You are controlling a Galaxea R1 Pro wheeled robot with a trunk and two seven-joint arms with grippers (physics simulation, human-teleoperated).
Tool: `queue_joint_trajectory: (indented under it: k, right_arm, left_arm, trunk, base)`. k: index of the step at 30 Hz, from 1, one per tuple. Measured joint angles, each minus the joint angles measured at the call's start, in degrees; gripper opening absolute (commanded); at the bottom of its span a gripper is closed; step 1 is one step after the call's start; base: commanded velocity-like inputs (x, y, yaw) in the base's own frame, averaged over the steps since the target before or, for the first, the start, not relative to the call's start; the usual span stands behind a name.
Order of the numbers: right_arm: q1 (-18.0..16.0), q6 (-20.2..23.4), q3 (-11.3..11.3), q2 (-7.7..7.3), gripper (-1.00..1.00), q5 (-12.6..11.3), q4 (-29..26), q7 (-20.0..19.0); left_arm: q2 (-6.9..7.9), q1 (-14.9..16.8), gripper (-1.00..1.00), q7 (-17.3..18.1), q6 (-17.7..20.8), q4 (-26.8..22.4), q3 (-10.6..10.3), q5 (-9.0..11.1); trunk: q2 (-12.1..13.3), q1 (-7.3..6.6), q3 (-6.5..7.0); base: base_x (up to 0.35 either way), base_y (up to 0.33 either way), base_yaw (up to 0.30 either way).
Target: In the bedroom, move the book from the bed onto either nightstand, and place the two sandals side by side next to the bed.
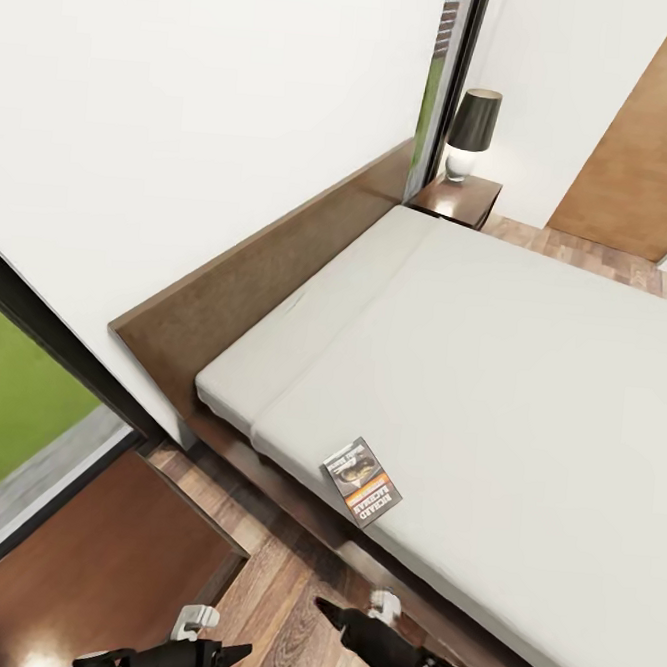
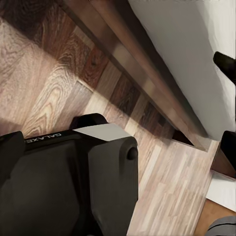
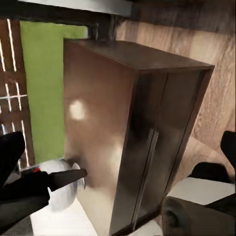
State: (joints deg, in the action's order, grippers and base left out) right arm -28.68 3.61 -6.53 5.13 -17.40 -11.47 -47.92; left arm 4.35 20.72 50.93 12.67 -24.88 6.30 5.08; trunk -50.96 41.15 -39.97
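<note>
The book [image 1: 362, 481], dark grey with an orange-and-white band, lies flat on the bed [image 1: 531, 369] close to the mattress's near edge. My two grippers hang low over the wood floor beside the bed frame. The left gripper [image 1: 233, 654] [image 2: 227, 102] is open, with the frame and mattress edge ahead of its fingers. Just below the book, the right gripper [image 1: 330, 611] [image 3: 118, 147] is open and faces the near nightstand [image 3: 132, 123] [image 1: 95, 556]. A second nightstand [image 1: 457, 197] stands at the bed's far side. The two sandals are out of view.
A black-shaded lamp [image 1: 473, 130] stands on the far nightstand. The dark headboard [image 1: 268, 268] runs along the white wall, with a window [image 1: 17, 399] at the left. A tan door [image 1: 649, 148] is at the far right. My own black body [image 2: 64, 182] sits close beneath the left wrist.
</note>
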Motion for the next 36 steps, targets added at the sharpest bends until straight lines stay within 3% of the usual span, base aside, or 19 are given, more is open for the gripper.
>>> queue_joint_trajectory:
  k: [3,5,7,16,29,32,33,34,36]
  right_arm:
    - [0.0,0.3,0.3,0.39,1.0,-6.5,-4.1,-0.1]
    - [0.0,0.5,0.2,0.56,1.0,-9.7,-6.6,-0.1]
    - [0.0,0.6,0.2,0.66,1.0,-11.3,-8.9,-0.2]
    - [0.1,0.0,0.6,1.91,1.0,-12.7,-11.4,0.0]
    - [0.0,0.5,0.8,2.46,1.0,-13.6,-6.9,-0.1]
    - [0.0,0.1,0.8,2.4,1.0,-17.6,-6.7,0.0]
    - [0.0,0.1,0.8,2.39,1.0,-19.8,-6.6,0.0]
    - [0.0,0.0,0.7,2.43,1.0,-26.2,-6.4,0.1]
    - [0.0,0.0,0.8,2.45,1.0,-28.5,-6.2,0.1]
  left_arm:
    - [-0.02,0.0,1.0,0.0,0.0,0.0,0.0,0.0]
    - [-0.03,0.0,1.0,0.0,-0.1,-0.1,0.0,0.0]
    - [-0.03,0.0,1.0,0.0,-0.1,-0.1,-0.1,0.0]
    - [-0.12,0.0,1.0,0.0,-0.1,-0.1,-0.1,0.0]
    - [-0.12,0.0,1.0,0.0,-0.1,-0.1,-0.1,0.0]
    - [-0.12,0.0,1.0,0.0,-0.1,-0.1,-0.1,0.0]
    - [-0.12,0.0,1.0,0.1,-0.1,-0.1,-0.1,0.0]
    - [-0.12,0.0,1.0,0.0,-0.1,-0.1,-0.1,0.0]
    - [-0.12,0.0,1.0,0.0,-0.1,-0.1,-0.2,0.0]
  trunk:
    - [0.0,0.0,-0.01]
    - [0.0,0.0,-0.01]
    - [0.0,0.0,-0.01]
    - [0.0,0.0,-0.01]
    - [0.0,0.0,-0.01]
    - [0.0,0.0,-0.01]
    - [0.0,0.0,-0.01]
    - [0.0,0.0,-0.01]
    - [0.0,0.0,-0.01]
  base:
    - [0.0,0.0,0.0]
    - [0.0,0.0,0.0]
    - [0.0,0.0,0.0]
    - [0.0,0.0,0.0]
    - [0.0,0.0,0.0]
    - [0.0,0.0,0.0]
    - [0.0,0.0,0.0]
    - [0.0,0.0,0.0]
    - [0.0,0.0,0.0]
